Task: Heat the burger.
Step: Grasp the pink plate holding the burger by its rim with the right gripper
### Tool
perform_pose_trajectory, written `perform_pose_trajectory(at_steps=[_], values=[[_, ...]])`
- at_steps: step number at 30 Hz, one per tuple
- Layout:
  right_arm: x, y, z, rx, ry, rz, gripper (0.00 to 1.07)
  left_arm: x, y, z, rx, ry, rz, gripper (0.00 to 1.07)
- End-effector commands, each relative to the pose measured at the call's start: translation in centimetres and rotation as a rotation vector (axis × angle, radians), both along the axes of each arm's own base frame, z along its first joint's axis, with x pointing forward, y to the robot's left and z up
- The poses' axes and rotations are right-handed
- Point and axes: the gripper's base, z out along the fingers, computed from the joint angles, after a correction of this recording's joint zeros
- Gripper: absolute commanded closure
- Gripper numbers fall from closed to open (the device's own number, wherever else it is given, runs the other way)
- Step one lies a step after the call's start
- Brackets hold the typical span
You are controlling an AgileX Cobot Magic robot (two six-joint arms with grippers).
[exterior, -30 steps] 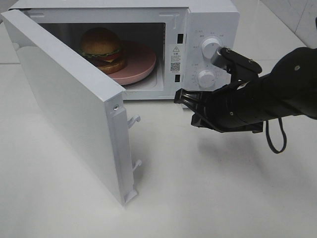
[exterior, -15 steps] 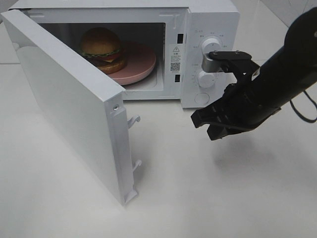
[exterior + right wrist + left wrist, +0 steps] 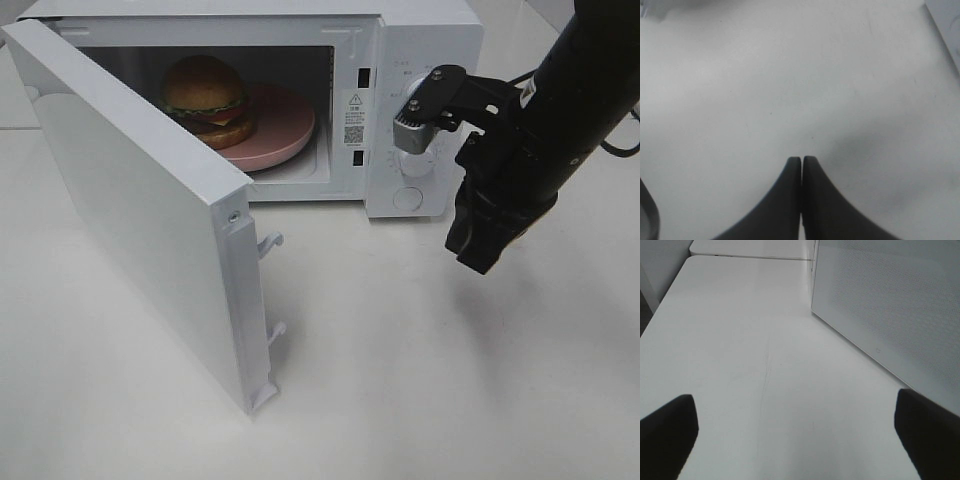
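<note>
White counter (image 3: 420, 380) has the microwave (image 3: 430, 40) along its back edge, door (image 3: 140, 210) swung wide toward the front-left corner. Inside sits a pink plate (image 3: 285, 125) with the burger (image 3: 205, 100) on its left part, so it's loaded but not shut in. The right gripper (image 3: 478, 255) points down in front of the control panel (image 3: 392, 110), jaws pressed together, holding nothing. The burger lies back and left of it. The left gripper (image 3: 797, 430) is spread wide and empty beside a white panel (image 3: 900, 305), probably the door's outer face, so that arm looks nearer for the push.

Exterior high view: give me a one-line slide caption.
Burger on a pink plate inside the open microwave; right gripper, shut, points down at the table.
</note>
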Motion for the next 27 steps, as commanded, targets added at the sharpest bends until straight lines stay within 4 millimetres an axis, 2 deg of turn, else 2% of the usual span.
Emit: perform_pose_trajectory(at_steps=[1,2,3,5,8,10,16,18,20,21,24,26,27], values=[[0.1,0.0,0.5,-0.056,-0.074,0.309,1.05,0.0,0.0,-0.1,-0.001,-0.006,0.0,0.06],[0.2,-0.1,0.6,-0.076,-0.095,0.38,1.05,0.0,0.0,-0.1,-0.001,-0.006,0.0,0.06],[0.2,-0.1,0.6,-0.076,-0.095,0.38,1.05,0.0,0.0,-0.1,-0.001,-0.006,0.0,0.06],[0.5,-0.3,0.6,-0.146,-0.152,0.583,1.03,0.0,0.0,-0.1,-0.001,-0.006,0.0,0.06],[0.6,-0.3,0.6,-0.162,-0.167,0.624,1.01,0.0,0.0,-0.1,-0.001,-0.006,0.0,0.06],[0.9,-0.3,0.7,-0.195,-0.217,0.71,0.96,0.0,0.0,-0.1,-0.001,-0.006,0.0,0.06],[0.9,0.3,0.8,-0.225,-0.265,0.768,0.9,0.0,0.0,-0.1,-0.001,-0.006,0.0,0.06],[1.0,1.3,1.0,-0.306,-0.34,0.859,0.8,0.0,0.0,-0.1,-0.001,-0.006,0.0,0.06],[1.0,1.6,1.1,-0.313,-0.367,0.871,0.76,0.0,0.0,-0.1,-0.001,-0.006,0.0,0.06],[1.1,2.3,1.3,-0.301,-0.418,0.868,0.68,0.0,0.0,-0.1,-0.001,-0.006,0.0,0.06],[1.1,3.1,1.5,-0.277,-0.467,0.841,0.64,0.0,0.0,-0.1,-0.001,-0.006,0.0,0.06],[0.9,4.0,1.7,-0.24,-0.505,0.796,0.39,0.0,0.0,-0.1,-0.001,-0.006,0.0,0.06],[0.9,4.0,1.7,-0.24,-0.505,0.796,0.39,0.0,0.0,-0.1,-0.001,-0.006,0.0,0.06]])
